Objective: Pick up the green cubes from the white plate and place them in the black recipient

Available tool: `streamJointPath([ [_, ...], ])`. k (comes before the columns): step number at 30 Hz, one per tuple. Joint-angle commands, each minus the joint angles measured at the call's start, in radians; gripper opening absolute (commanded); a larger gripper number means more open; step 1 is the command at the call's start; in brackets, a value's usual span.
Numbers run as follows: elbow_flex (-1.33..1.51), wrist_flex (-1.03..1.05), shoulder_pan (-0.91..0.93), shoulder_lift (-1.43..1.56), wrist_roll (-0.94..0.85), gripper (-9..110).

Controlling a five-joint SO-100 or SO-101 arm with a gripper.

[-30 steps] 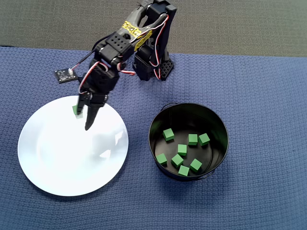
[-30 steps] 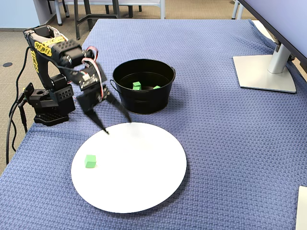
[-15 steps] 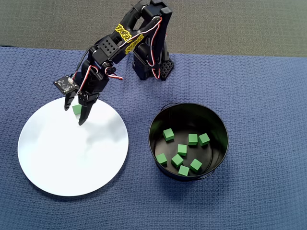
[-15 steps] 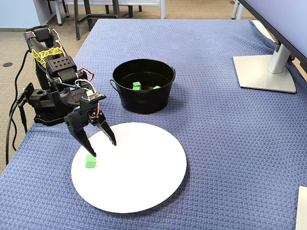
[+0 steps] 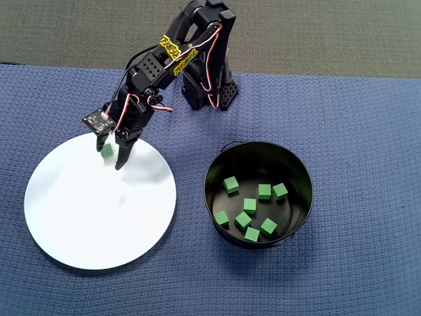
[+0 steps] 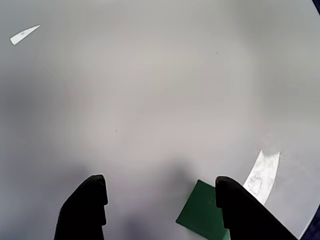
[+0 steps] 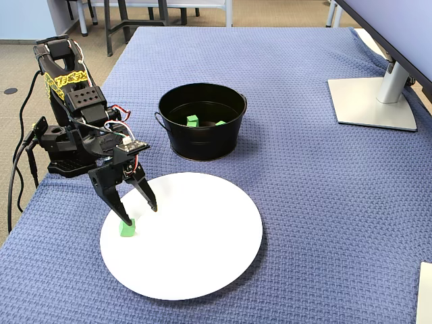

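A blue woven cloth [image 7: 304,202] is covering the whole table, and in the overhead view a grey carpeted floor [image 5: 316,33] is showing beyond its far edge. In the fixed view, the arm's base [image 7: 64,152] is sitting at the left edge of the cloth, behind the pincer [image 7: 140,214], with black cables trailing off the table beside it. The pincer [image 5: 112,159] is hanging over the white plate [image 5: 92,217] with its jaws spread moderately wide, holding nothing. One green cube [image 7: 126,227] is lying on the plate near its rim; in the wrist view this cube [image 6: 202,216] is sitting against the inner side of the right-hand finger [image 6: 245,212], partly cut off by the bottom edge, and whether they are touching is hard to tell. To the right of the pincer in the overhead view, well apart, the black recipient [image 5: 214,168] is holding eight green cubes [image 5: 250,207]. Farther right in the fixed view, a monitor stand [image 7: 374,101] is resting on the cloth, its screen cropped by the frame.
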Motion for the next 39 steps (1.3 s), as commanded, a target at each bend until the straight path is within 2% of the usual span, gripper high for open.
streamJointPath([
  [1, 0.002, -0.023, -0.012, 0.037, -0.014, 20],
  [11, -0.038, -0.041, 0.043, 0.014, -0.051, 20],
  [14, -0.051, -0.081, 0.037, 0.006, 0.035, 19],
  [17, -0.095, 0.028, 0.034, 0.023, 0.117, 17],
  [22, -0.092, 0.074, 0.034, 0.031, 0.218, 17],
  [27, -0.06, 0.003, 0.043, 0.023, 0.333, 16],
  [39, -0.048, -0.021, 0.103, -0.005, 0.439, 16],
])
